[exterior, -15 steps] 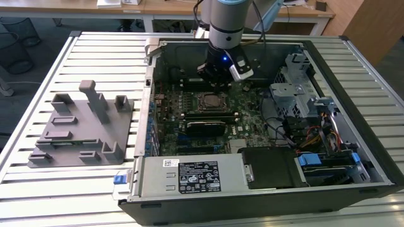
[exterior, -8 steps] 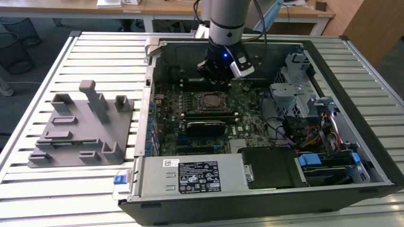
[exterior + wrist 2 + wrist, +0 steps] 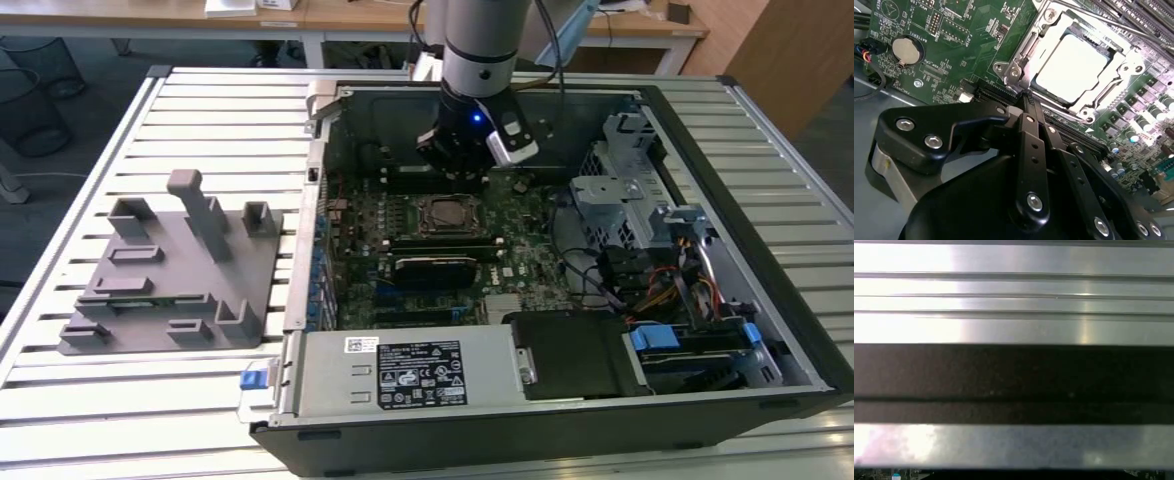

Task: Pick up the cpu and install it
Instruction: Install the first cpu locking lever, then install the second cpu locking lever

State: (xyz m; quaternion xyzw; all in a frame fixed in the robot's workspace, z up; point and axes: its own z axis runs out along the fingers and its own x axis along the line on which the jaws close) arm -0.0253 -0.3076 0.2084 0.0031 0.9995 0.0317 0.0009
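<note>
The cpu (image 3: 1070, 69), a flat square chip with a silvery-white top, lies inside the metal-framed socket (image 3: 1019, 60) on the green motherboard (image 3: 949, 30). The socket's frame stands around it. In the exterior view the socket (image 3: 447, 213) sits mid-board inside the open computer case. My gripper (image 3: 461, 162) hangs just above and behind the socket. In the second wrist view its black fingertips (image 3: 1029, 97) meet at a point beside the socket's corner. The gripper (image 3: 1029, 96) is shut, with nothing between its fingers and apart from the chip.
A grey plastic fixture (image 3: 174, 270) with upright posts rests on the slatted metal table (image 3: 120, 400), at the exterior view's left of the case. Drive cages and cables (image 3: 641, 230) fill the case's right side. A power supply (image 3: 414, 375) lies along its near edge.
</note>
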